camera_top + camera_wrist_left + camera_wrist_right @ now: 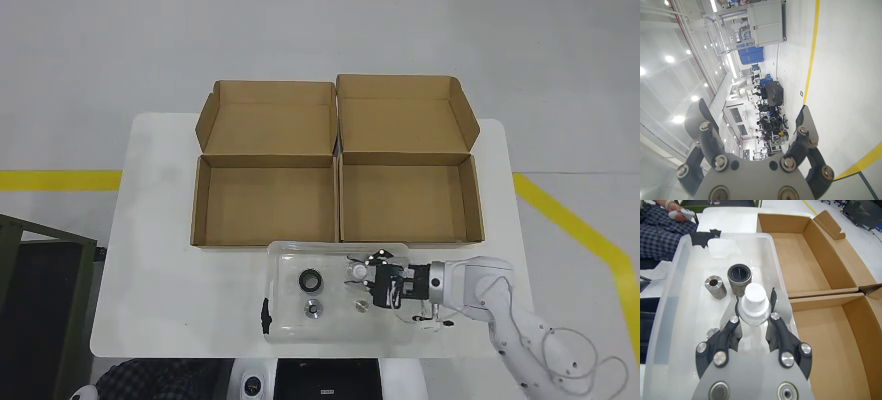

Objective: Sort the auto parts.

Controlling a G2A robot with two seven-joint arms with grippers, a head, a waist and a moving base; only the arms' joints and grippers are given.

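Inside clear bin (664,313): white part (755,298), bearing (739,277), steel bushing (715,287)

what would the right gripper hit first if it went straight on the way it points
The white stepped part between its fingers; past that, probably the black-bored metal sleeve, depth unclear.

The bin (776,256) is translucent, milky white, with a ragged black patch (700,238) on its left rim, perhaps tape; inside are a white stepped part (755,294), a dark grey sleeve (739,275) with a black bore, and a duller silver-grey cylinder (715,286); the left box (265,205) and right box (405,200) are plain brown cardboard — the table (160,250) white; a yellow line (60,180) crosses the pale grey floor (300,40).
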